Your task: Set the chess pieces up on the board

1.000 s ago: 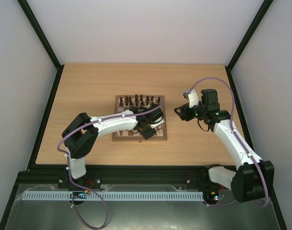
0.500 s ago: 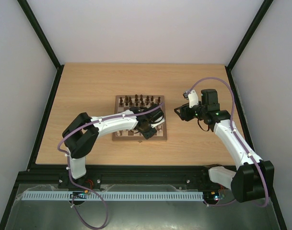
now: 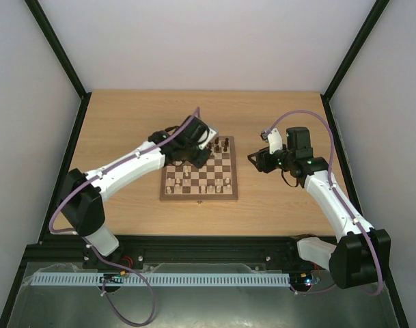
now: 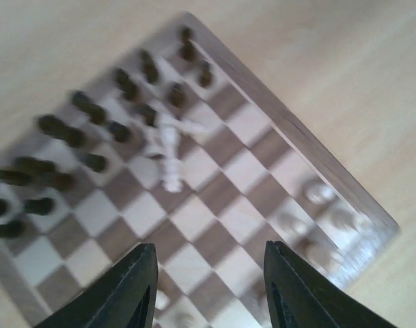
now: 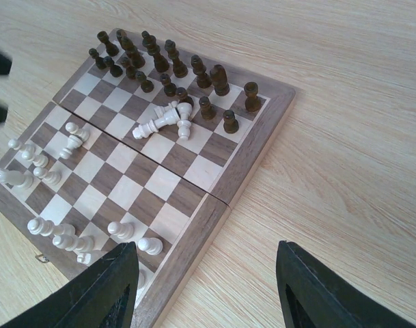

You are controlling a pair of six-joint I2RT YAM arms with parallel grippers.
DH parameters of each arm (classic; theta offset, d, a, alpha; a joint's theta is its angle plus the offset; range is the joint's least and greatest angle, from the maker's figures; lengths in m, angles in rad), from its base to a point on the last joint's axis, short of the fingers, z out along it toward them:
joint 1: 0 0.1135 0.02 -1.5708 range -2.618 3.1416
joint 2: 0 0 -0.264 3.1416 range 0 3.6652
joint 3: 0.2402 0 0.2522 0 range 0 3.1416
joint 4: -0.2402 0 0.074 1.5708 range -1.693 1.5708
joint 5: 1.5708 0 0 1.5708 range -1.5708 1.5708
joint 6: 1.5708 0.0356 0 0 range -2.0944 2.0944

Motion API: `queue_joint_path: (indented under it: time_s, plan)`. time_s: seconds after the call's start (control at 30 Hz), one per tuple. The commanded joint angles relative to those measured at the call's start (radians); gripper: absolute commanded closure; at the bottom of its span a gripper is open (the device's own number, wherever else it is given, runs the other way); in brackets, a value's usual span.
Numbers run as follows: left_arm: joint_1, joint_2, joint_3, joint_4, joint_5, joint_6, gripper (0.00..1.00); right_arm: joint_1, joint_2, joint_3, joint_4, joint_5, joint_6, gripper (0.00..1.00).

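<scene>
The board lies mid-table. Dark chess pieces stand crowded along its far rows. Cream chess pieces are scattered over its near rows, and three cream ones lie toppled just in front of the dark rows. My left gripper hovers above the board's far left part. In the left wrist view it is open with cream pieces on the squares between the fingers and the toppled cream pieces ahead, blurred. My right gripper is open and empty over the tabletop right of the board.
The light wood tabletop spreads round the board. Black frame rails and white walls close in the left, right and far sides. The right arm stretches along the right side of the table.
The left arm has swung from the board's near right corner to above its far left part, and its jaws have opened. The right arm has stayed still.
</scene>
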Motion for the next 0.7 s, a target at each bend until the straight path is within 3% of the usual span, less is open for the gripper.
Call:
queue_joint_path:
  time_s: [0.0,0.23,0.4,0.67]
  plan:
    - [0.039,0.07,0.052,-0.006,-0.072,-0.063,0.57,-0.003,-0.004,-0.008,-0.021,-0.014,-0.008,0.43]
    - [0.061,0.218,0.117,0.005,-0.101,-0.137,0.7,-0.004,-0.009,-0.01,-0.021,-0.008,-0.009,0.44]
    - [0.067,0.295,0.149,0.02,-0.115,-0.165,0.63,-0.003,-0.006,-0.009,-0.023,-0.009,-0.009,0.43]
    - [0.089,0.369,0.16,0.051,-0.109,-0.179,0.65,-0.003,-0.004,-0.008,-0.024,-0.008,-0.012,0.43]
